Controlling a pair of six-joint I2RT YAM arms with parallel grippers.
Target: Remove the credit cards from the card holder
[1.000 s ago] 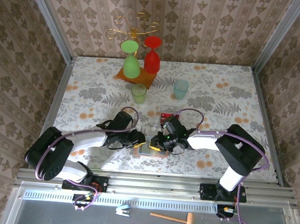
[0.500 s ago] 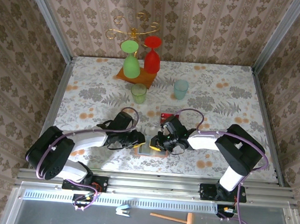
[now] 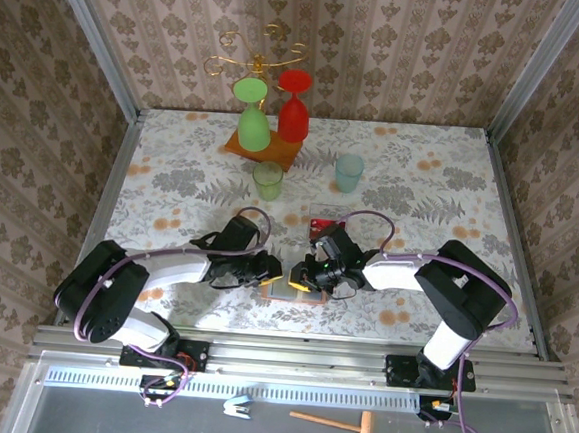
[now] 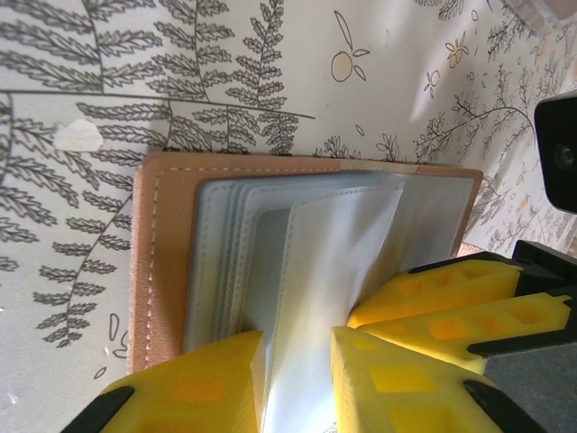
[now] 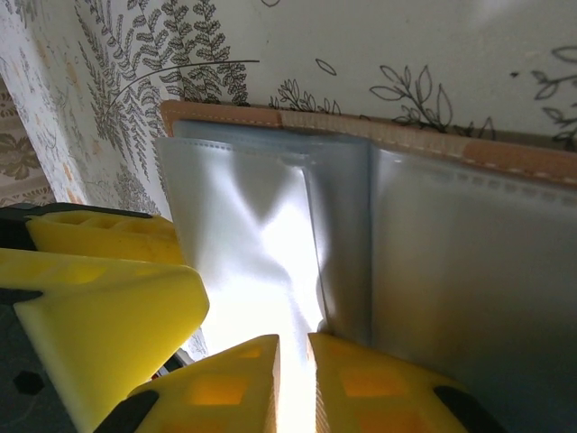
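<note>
Left hand [image 4: 297, 379] and right hand [image 5: 293, 361] are part open around a clear sleeve [image 4: 334, 244] raised from the open card holder [image 3: 282, 288].
The card holder lies flat on the surface [image 3: 422, 187], directly between the two hands; the left hand meets it from its left side, the right hand from its right, each part open around the lifted sleeve; a few red credit cards [image 3: 321, 225] lie just beyond the card holder, nearer the right hand; whether any sleeve is loaded I cannot tell.

Green goblet [image 3: 253, 125], red goblet [image 3: 293, 119] on wooden base [image 3: 277, 159]; green cup [image 3: 267, 180], teal cup [image 3: 349, 171] nearby.
</note>
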